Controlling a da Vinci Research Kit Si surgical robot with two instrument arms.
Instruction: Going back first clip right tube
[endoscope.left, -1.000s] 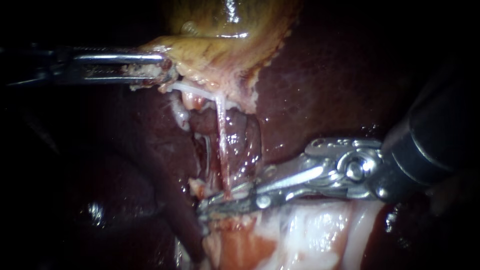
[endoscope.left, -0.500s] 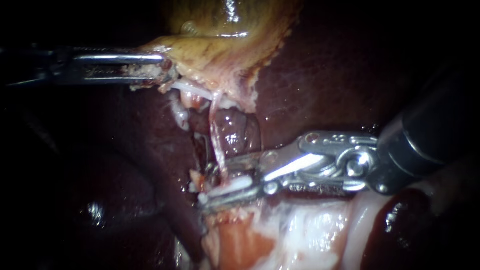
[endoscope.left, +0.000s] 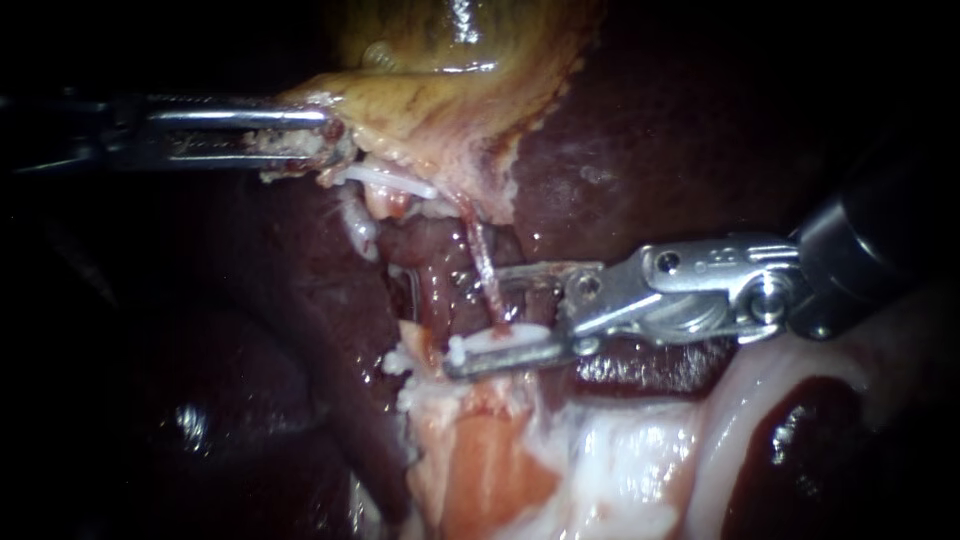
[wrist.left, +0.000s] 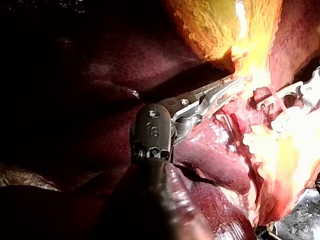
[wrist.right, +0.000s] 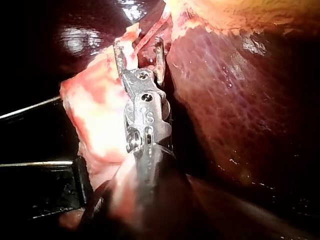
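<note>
The right instrument (endoscope.left: 478, 312) reaches in from the right of the frame with its jaws spread apart, gripping nothing. The thin red tube (endoscope.left: 482, 260) slants down from the gallbladder (endoscope.left: 440, 90) and passes between them, across their length. A white clip (endoscope.left: 505, 345) lies along the lower jaw at the tube's foot, just below centre; I can't tell from here whether it is closed on the tube. To come away, the instrument would have to draw back to the right along its own shaft.

At the upper left, the left instrument (endoscope.left: 315, 140) is clamped on the gallbladder's edge.

A second ago the right jaws sat lower and further left, nearly together. They have since lifted, pulled rightward and opened, and the tube's foot has swung right with them.
</note>
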